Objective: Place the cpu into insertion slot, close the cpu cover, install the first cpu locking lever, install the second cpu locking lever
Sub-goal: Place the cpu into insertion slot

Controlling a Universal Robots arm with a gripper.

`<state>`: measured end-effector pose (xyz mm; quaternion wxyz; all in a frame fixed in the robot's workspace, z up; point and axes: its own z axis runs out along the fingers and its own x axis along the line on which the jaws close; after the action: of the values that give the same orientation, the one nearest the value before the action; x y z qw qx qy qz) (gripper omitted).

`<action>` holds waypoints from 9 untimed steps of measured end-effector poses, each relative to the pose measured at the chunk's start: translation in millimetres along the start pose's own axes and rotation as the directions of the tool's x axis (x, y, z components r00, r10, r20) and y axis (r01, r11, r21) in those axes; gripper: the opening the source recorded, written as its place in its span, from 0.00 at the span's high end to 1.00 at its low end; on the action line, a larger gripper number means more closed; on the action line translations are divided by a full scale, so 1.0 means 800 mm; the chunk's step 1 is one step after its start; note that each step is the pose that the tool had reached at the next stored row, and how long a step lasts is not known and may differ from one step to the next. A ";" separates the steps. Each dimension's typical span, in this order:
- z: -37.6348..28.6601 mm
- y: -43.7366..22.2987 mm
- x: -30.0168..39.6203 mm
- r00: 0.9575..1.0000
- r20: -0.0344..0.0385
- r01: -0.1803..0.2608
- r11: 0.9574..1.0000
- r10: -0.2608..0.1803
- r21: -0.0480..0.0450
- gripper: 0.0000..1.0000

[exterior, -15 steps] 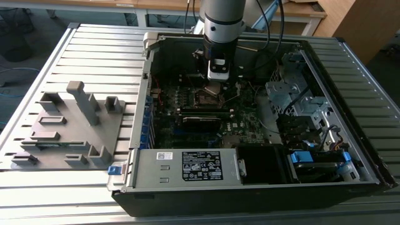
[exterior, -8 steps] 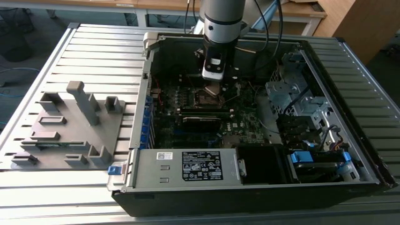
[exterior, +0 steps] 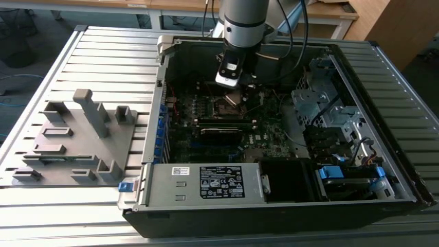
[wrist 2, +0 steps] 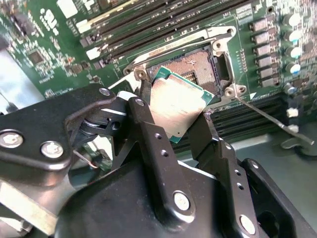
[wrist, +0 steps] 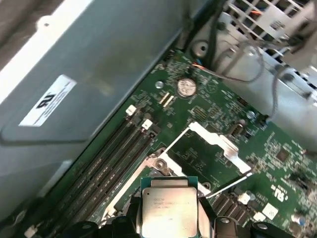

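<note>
The grey arm [exterior: 245,20] hangs in the upper middle of the exterior view, its wrist pointing steeply down. The gripper [wrist 2: 174,106] has its two black fingers [wrist 2: 148,134] clamped on opposite edges of the tilted cpu [wrist: 169,208].

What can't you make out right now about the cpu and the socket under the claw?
Second wrist view: the cpu, gripped by the claw, covers part of the socket; whether it touches the socket cannot be told.
First wrist view: the cpu's near edge and the claw are cut off by the picture's edge.
Exterior view: the arm blocks the claw's tips; the gap above the socket is too small to judge.
</note>
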<state>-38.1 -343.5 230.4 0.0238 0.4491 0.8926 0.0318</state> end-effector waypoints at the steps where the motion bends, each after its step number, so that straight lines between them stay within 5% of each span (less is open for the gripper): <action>1: 0.0001 0.0000 0.0000 1.000 0.001 -0.018 1.000 0.018 0.000 0.46; 5: 0.0004 -0.0001 0.0000 0.996 0.007 -0.090 0.996 0.090 0.001 0.46; 9: 0.0007 -0.0001 0.0000 0.987 0.013 -0.161 0.987 0.161 0.001 0.46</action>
<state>-38.1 -343.5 229.8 0.0263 0.5201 0.8532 0.0297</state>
